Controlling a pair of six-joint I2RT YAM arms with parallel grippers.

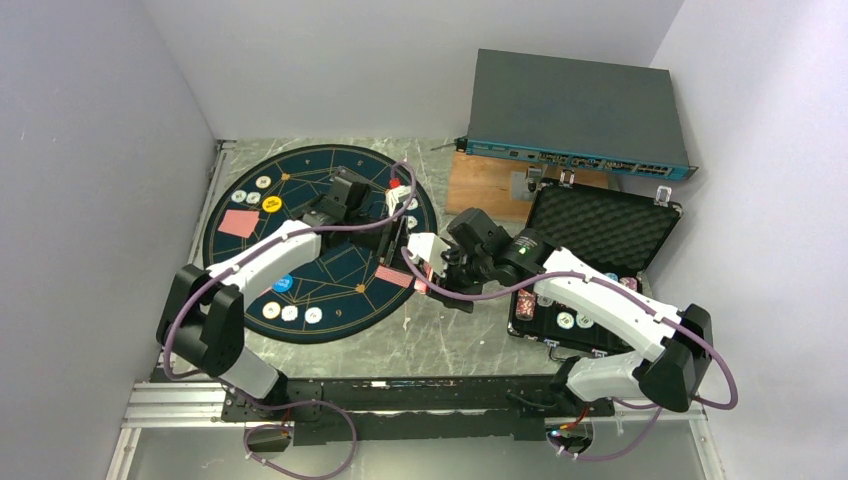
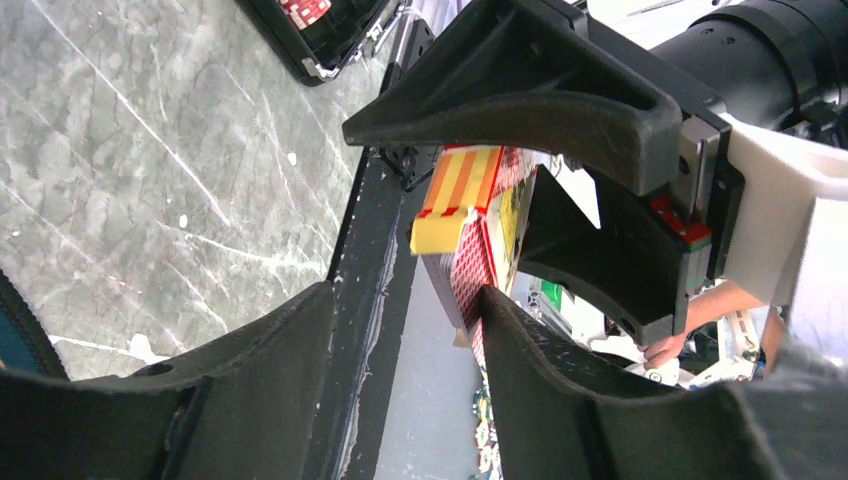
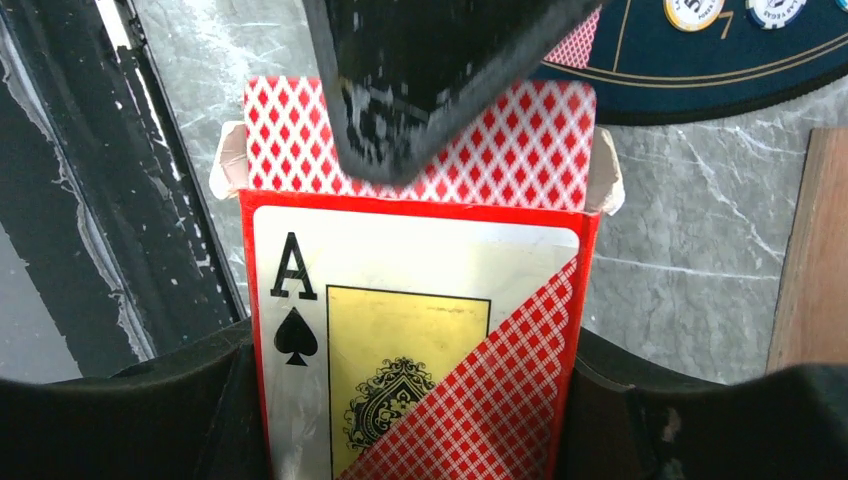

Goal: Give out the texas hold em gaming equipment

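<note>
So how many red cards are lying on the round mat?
2: one card near the mat's left edge, another card at its lower-right edge. The left arm could hide more.

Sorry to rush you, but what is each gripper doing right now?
Left gripper: open, fingers straddling the red-backed cards; no firm grip visible.
Right gripper: closed on the card box.
</note>
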